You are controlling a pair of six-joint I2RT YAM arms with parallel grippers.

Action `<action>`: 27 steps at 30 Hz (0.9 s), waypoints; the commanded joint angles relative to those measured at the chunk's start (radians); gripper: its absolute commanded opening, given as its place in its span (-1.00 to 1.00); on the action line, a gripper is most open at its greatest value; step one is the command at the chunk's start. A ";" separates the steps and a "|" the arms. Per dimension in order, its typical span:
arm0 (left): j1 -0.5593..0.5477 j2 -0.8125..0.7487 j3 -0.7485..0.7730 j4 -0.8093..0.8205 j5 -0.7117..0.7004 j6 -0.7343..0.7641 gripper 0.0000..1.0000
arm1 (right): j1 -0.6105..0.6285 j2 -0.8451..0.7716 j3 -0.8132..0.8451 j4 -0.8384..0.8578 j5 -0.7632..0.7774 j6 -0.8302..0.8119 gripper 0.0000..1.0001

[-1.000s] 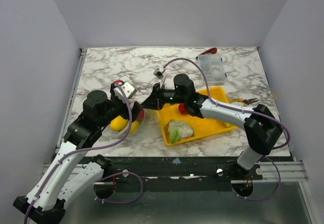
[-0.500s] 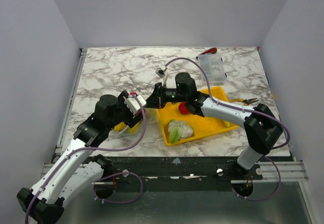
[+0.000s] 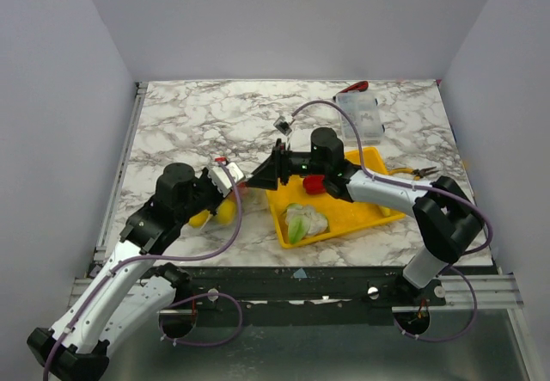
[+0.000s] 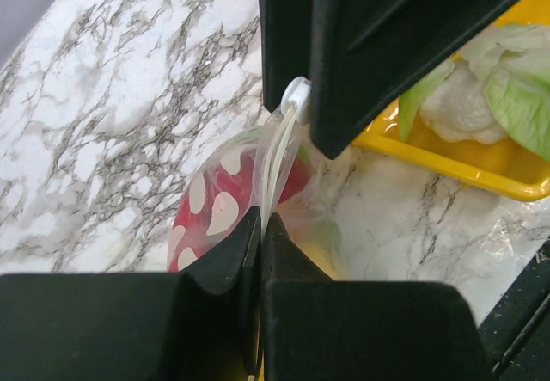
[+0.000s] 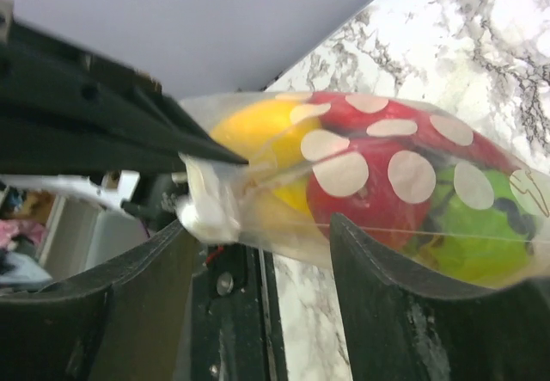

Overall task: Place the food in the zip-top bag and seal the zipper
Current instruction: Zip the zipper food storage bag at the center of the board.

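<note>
The zip-top bag (image 5: 387, 183) is a clear pouch with pale dots, holding red, yellow and green food. In the left wrist view the bag (image 4: 225, 199) hangs over the marble with its zipper (image 4: 277, 159) edge-on and a white slider (image 4: 296, 97) at the far end. My left gripper (image 4: 260, 223) is shut on that zipper edge. My right gripper (image 5: 262, 248) is open, its fingers (image 5: 369, 286) on either side of the bag's end without pinching it. From above, the left gripper (image 3: 239, 187) and right gripper (image 3: 260, 175) meet over the bag (image 3: 220, 212). More food, a white-green cauliflower (image 3: 305, 223) and a red piece (image 3: 314, 183), lies in the tray.
The yellow tray (image 3: 365, 213) sits at the front right, right of the bag. A rigid clear compartment box (image 3: 358, 116) stands at the back right. Pliers (image 3: 416, 173) lie beside the tray's right edge.
My left gripper has come in and shut on the bag's zipper edge. My right gripper has opened, letting go of the bag, and drawn back a little to the right.
</note>
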 commanded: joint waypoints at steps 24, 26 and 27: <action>0.203 0.014 0.066 -0.060 0.468 -0.119 -1.00 | -0.008 0.148 -0.138 0.800 -0.214 0.056 -0.32; 0.203 0.026 0.077 -0.068 0.479 -0.122 -1.00 | -0.007 0.142 -0.135 0.783 -0.208 0.066 -0.46; 0.202 0.032 0.080 -0.069 0.487 -0.125 -1.00 | -0.007 0.137 -0.134 0.774 -0.202 0.072 -0.57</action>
